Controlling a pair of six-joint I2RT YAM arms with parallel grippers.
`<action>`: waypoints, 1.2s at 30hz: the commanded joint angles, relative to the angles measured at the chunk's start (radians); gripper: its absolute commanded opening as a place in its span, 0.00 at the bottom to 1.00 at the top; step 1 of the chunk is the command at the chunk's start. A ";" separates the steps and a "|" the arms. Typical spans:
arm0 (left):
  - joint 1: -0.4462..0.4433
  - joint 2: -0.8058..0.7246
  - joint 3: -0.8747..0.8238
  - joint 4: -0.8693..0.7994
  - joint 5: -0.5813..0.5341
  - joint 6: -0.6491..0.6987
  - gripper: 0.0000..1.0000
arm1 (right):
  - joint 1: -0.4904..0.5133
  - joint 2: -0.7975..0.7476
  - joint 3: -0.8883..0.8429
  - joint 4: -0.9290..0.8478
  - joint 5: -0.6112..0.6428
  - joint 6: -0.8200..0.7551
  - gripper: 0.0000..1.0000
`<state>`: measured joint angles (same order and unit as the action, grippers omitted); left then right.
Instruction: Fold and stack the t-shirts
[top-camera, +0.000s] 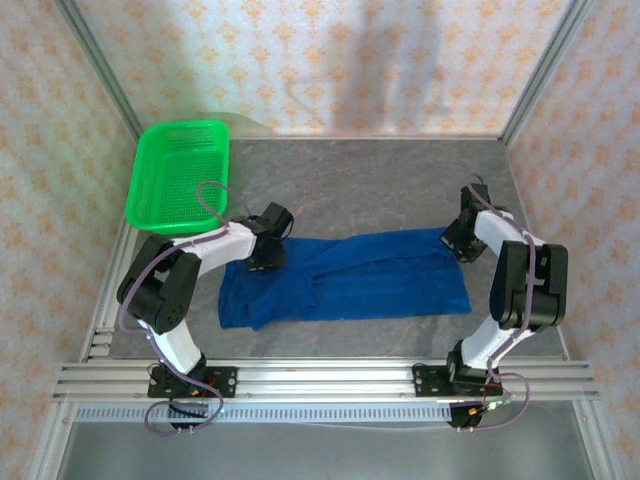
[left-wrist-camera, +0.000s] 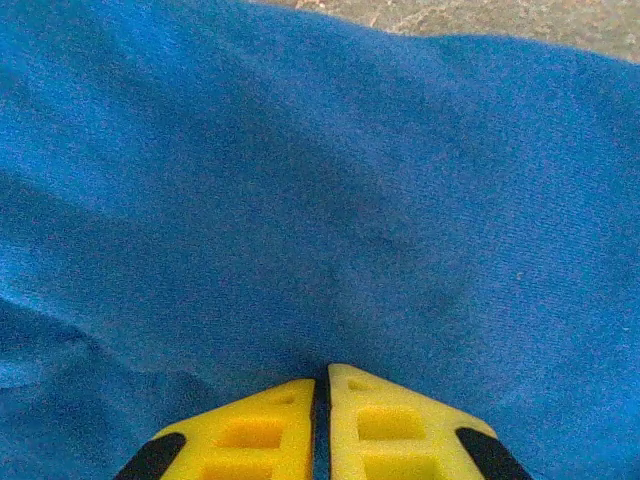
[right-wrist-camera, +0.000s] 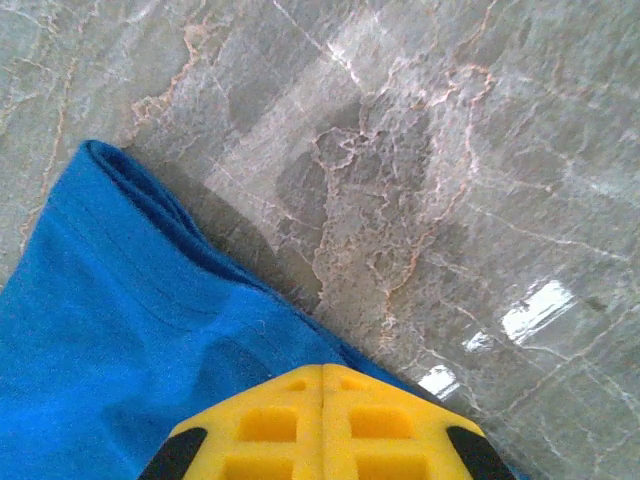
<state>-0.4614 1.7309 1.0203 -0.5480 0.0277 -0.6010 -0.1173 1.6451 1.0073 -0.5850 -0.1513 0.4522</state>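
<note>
The royal-blue t-shirt (top-camera: 350, 278) lies folded into a long band across the middle of the table, its chest print hidden. My left gripper (top-camera: 268, 262) is down on the band's upper left part. In the left wrist view its yellow fingers (left-wrist-camera: 322, 375) are pressed together with a sliver of blue cloth (left-wrist-camera: 300, 200) between them. My right gripper (top-camera: 458, 245) sits at the band's upper right corner. In the right wrist view its fingers (right-wrist-camera: 322, 368) are closed tight at the cloth's edge (right-wrist-camera: 120, 330), with fabric puckered toward the tips.
A green plastic basket (top-camera: 178, 175) stands at the back left of the grey marble tabletop (right-wrist-camera: 430, 150). Patterned walls enclose the back and sides. An aluminium rail (top-camera: 320, 375) runs along the near edge by the arm bases.
</note>
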 joint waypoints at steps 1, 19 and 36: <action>0.018 0.016 -0.003 -0.014 -0.052 0.015 0.12 | -0.018 -0.051 0.013 -0.043 0.042 -0.028 0.00; 0.020 0.009 -0.002 0.011 -0.021 0.031 0.11 | -0.036 -0.030 -0.054 0.028 -0.170 0.131 0.37; 0.020 0.008 -0.010 0.031 -0.004 0.032 0.11 | -0.085 0.014 -0.097 0.104 -0.198 0.184 0.40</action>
<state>-0.4496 1.7309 1.0199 -0.5320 0.0254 -0.5774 -0.1936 1.6367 0.9207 -0.5083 -0.3519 0.6174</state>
